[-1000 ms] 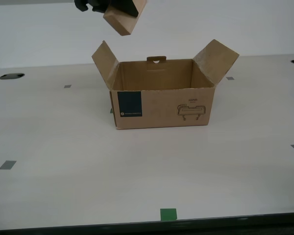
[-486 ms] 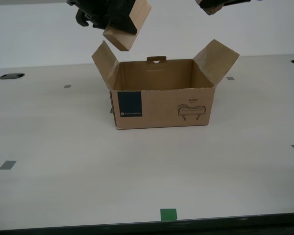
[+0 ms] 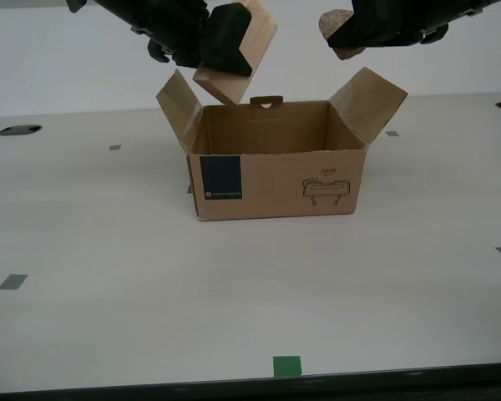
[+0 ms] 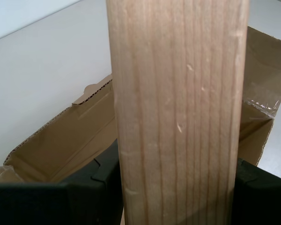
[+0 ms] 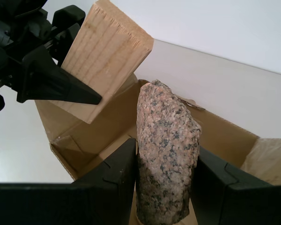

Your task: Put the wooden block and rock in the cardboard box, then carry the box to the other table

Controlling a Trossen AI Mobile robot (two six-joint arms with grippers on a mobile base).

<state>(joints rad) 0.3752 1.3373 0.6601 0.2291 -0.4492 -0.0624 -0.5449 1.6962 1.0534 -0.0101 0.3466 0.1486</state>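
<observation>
The cardboard box (image 3: 275,180) stands open on an off-white table (image 3: 108,251), flaps up, blue label facing the exterior view. Above its flap at the exterior view's left, my second gripper (image 3: 221,50) is shut on the wooden block (image 3: 242,63), which hangs tilted. The block (image 4: 178,112) fills the second wrist view, with the box (image 4: 70,136) below it. Above the other flap, my first gripper (image 3: 351,33) is shut on the rock (image 3: 336,23). The first wrist view shows the rock (image 5: 166,150) upright between the fingers, over the box (image 5: 225,136). The other table is out of view.
Grey tape squares (image 3: 12,281) and a green one (image 3: 287,365) mark the table top. Dark round holes (image 3: 19,130) sit near the table's far edge at both sides of the exterior view. A white wall (image 3: 67,67) rises behind.
My second gripper has moved down and toward the box with the block. My first gripper has come into the exterior view from the top, carrying the rock.
</observation>
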